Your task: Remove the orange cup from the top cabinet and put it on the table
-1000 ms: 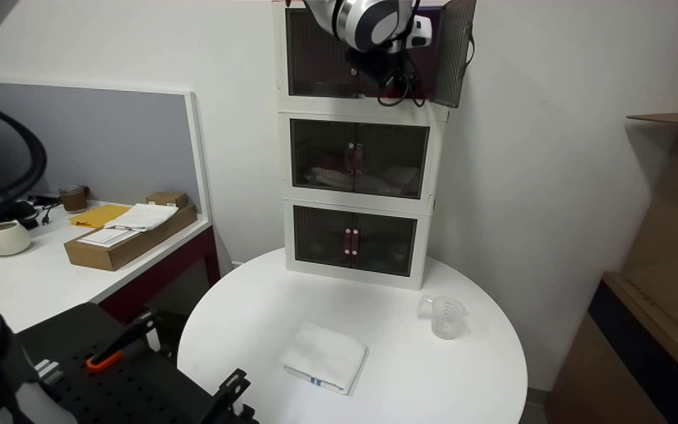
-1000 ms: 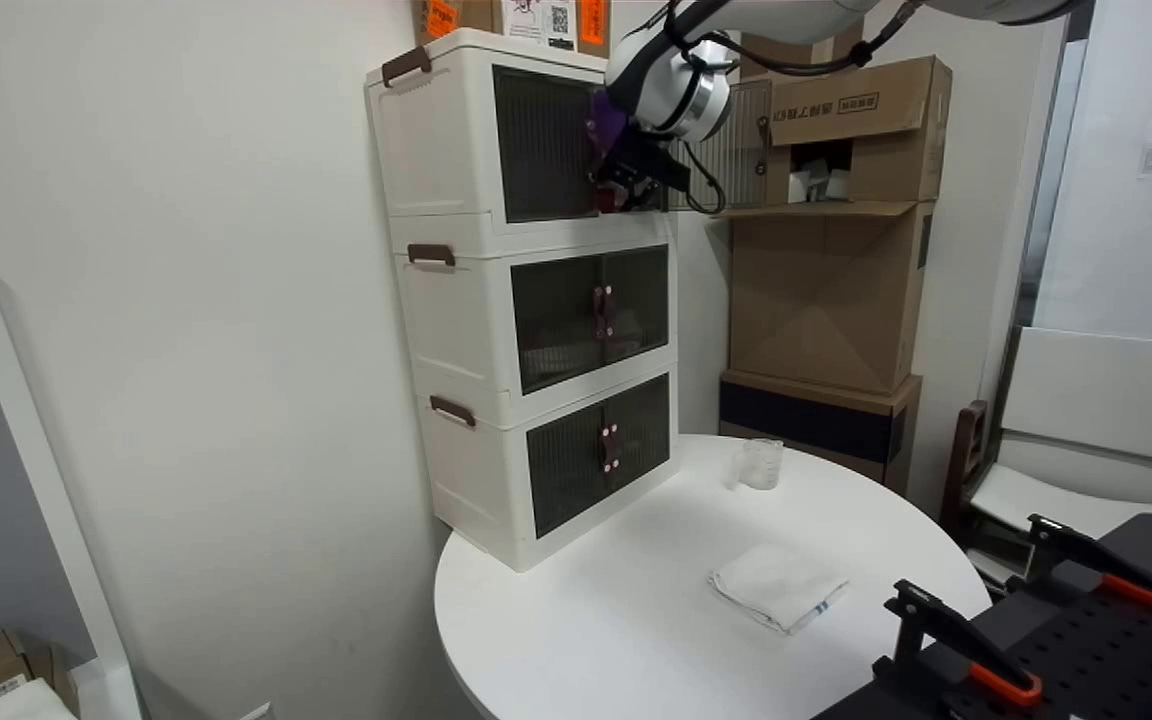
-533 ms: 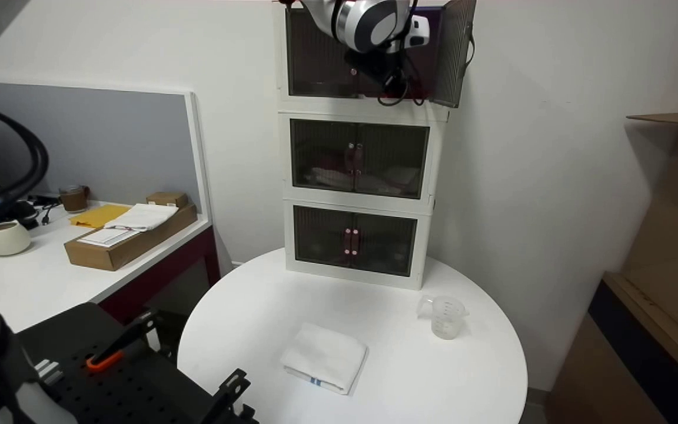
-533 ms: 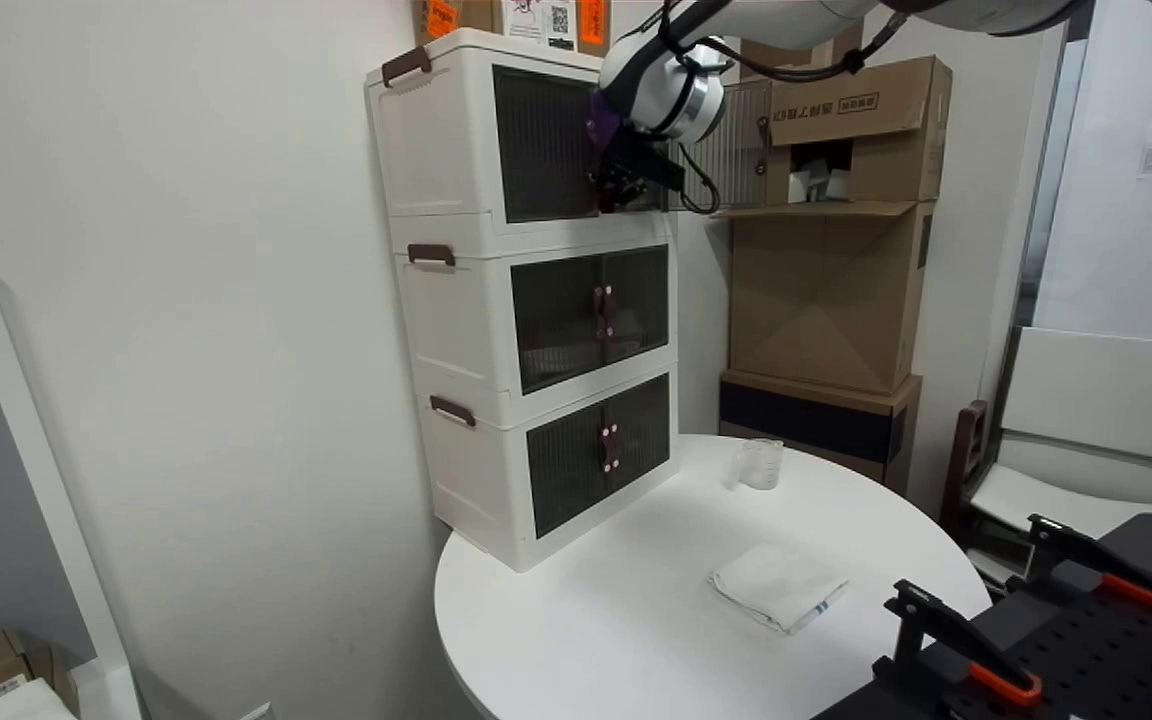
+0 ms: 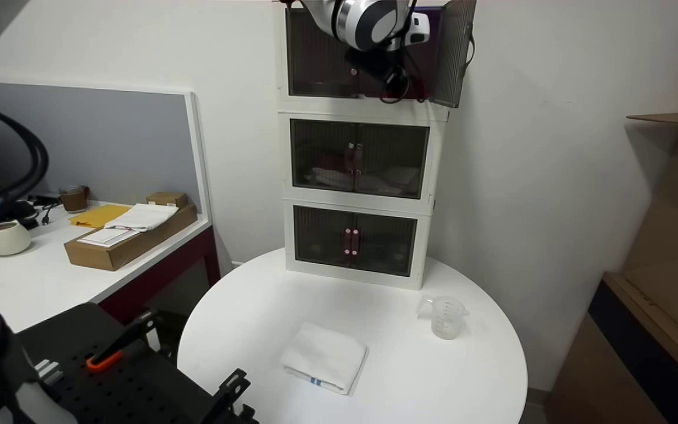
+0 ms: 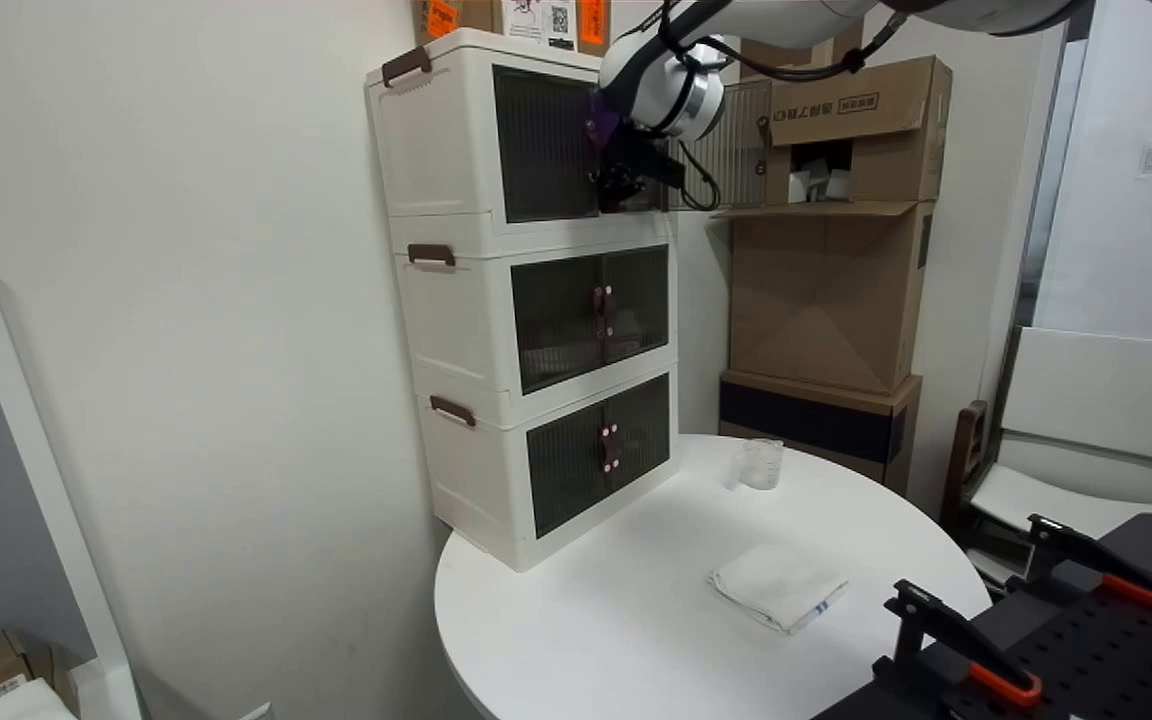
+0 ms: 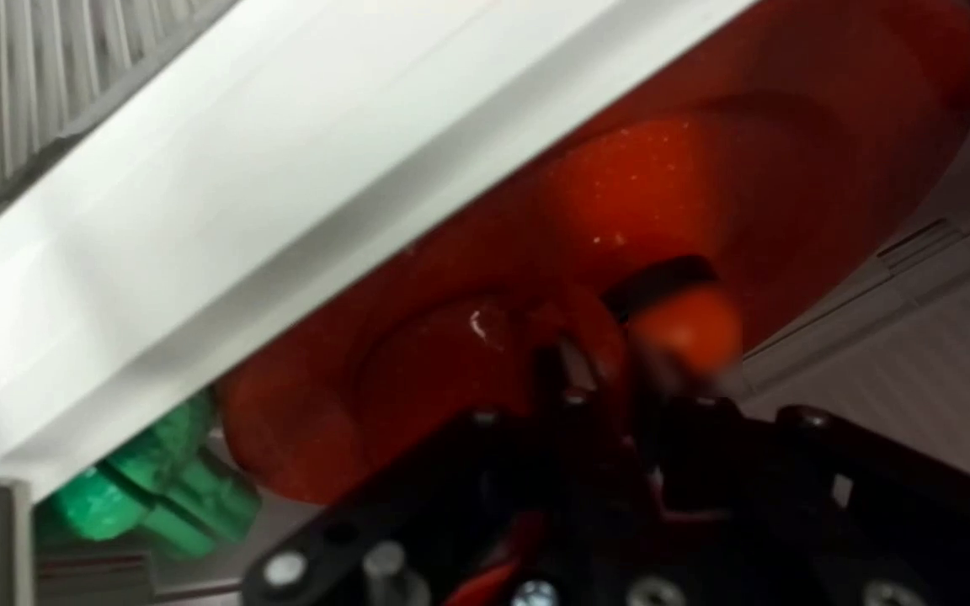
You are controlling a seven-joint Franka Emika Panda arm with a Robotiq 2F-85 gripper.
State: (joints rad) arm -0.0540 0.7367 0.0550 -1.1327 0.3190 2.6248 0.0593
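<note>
The orange cup point(image 7: 636, 185) fills much of the wrist view as a red-orange round shape, dimly lit in places. Between the dark fingers of my gripper point(image 7: 615, 366) runs a red strip that looks like its handle, and the gripper appears shut on it. In both exterior views the gripper point(image 5: 395, 88) reaches into the right half of the top cabinet point(image 6: 431, 140), covering nearly all of the cup. The white front edge of this cabinet crosses the wrist view diagonally. Below stands the round white table point(image 5: 245, 330).
The cabinet's right door point(image 5: 455, 53) stands swung out beside the arm. Green pieces point(image 7: 157, 484) lie inside near the cup. On the table are a clear measuring cup point(image 5: 446, 318) and a folded white towel point(image 5: 324, 356). Cardboard boxes point(image 6: 826, 300) are stacked beyond the cabinet.
My gripper's fingers have come together inside the top cabinet. The red patch seen beside them a second ago is now mostly covered. The arm has shifted only slightly.
</note>
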